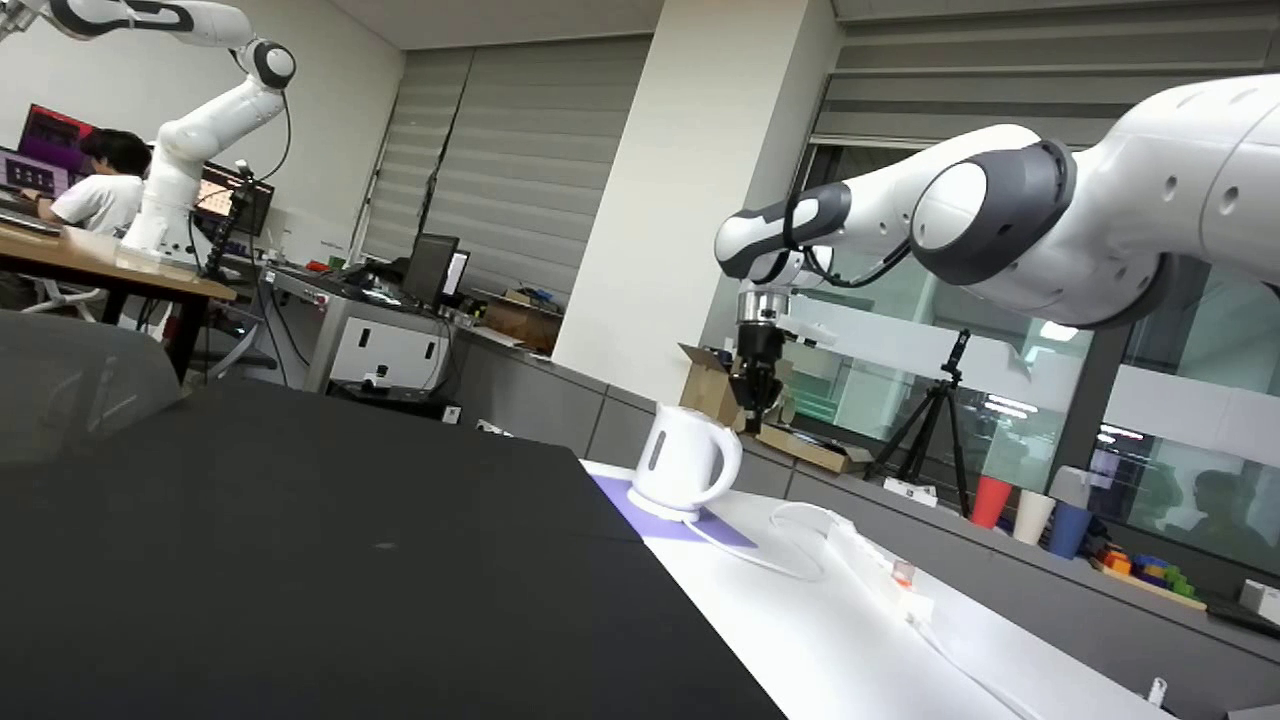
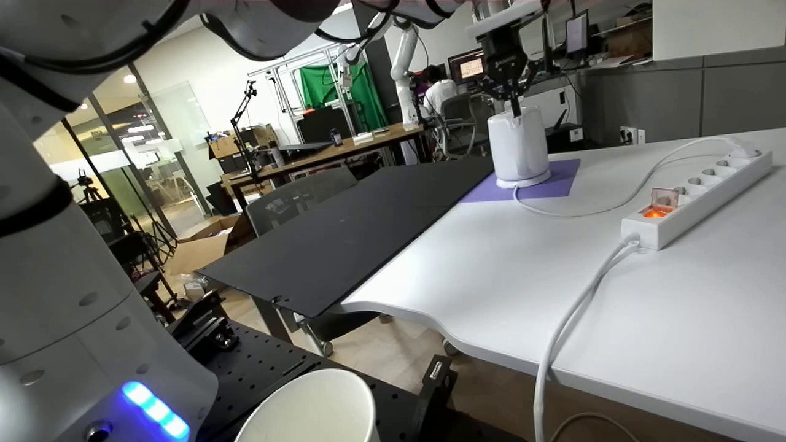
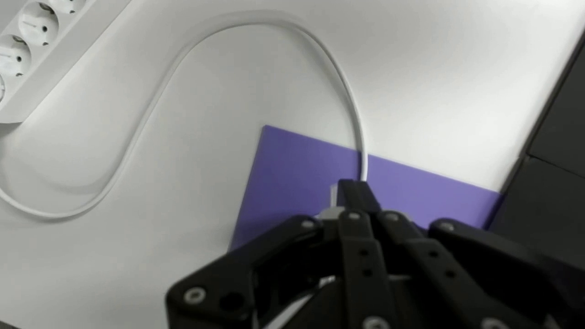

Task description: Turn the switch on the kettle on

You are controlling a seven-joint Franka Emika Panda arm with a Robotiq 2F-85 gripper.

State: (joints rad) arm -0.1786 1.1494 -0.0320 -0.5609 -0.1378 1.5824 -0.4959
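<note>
The white kettle (image 1: 675,462) stands upright on a purple sheet (image 1: 728,534), its handle (image 1: 728,460) on the right in this exterior view. The kettle also shows in an exterior view (image 2: 521,147). My gripper (image 1: 753,425) points down just above and beside the top of the handle; it also shows in an exterior view (image 2: 516,112) and the wrist view (image 3: 353,183). Its fingertips are together with nothing between them. I cannot tell whether they touch the kettle. In the wrist view the fingers hide most of the kettle; only pale bits show. The kettle's switch is not visible.
A white cord (image 2: 577,216) runs from the kettle base across the white table (image 2: 466,264) to a power strip (image 2: 706,199) with a lit orange switch (image 2: 656,212). A black board (image 2: 368,215) lies beside the kettle. Cups (image 1: 1032,517) stand on the window ledge.
</note>
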